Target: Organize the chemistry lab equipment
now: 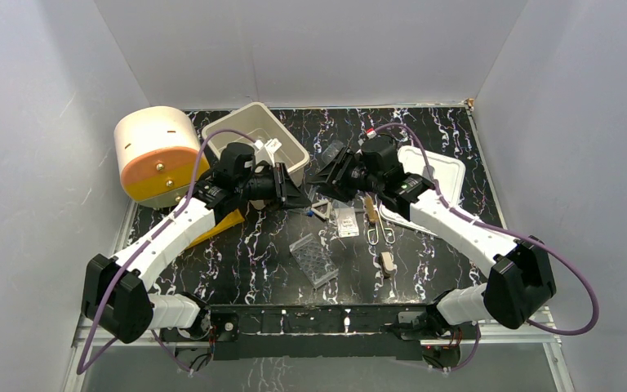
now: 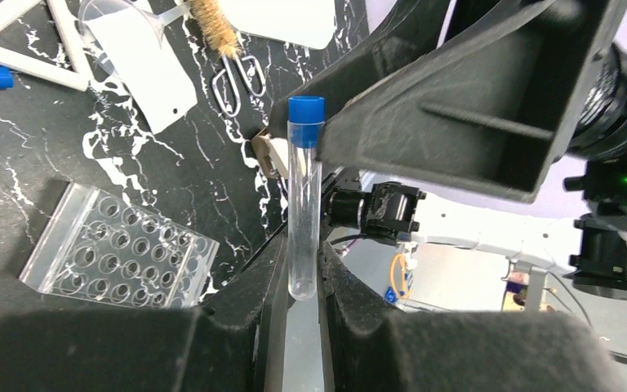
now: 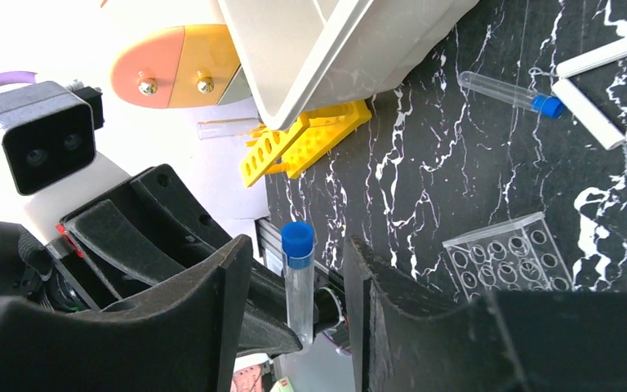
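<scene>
Top external showed the left gripper [image 1: 295,194] and right gripper [image 1: 323,176] tip to tip above the table [image 1: 237,261], with the well tray [image 1: 313,260] nearer the bases. Left wrist showed the left gripper [image 2: 304,273] clamped on the bottom end of a blue-capped tube [image 2: 304,196]. Right wrist showed the right gripper [image 3: 298,249] straddling that tube [image 3: 298,294], fingers spread and clear of it. The yellow rack [image 3: 306,139] lay near the tub [image 3: 359,49].

Left claw [image 2: 302,273] grips blue-capped tube [image 2: 304,196] by its base.
</scene>
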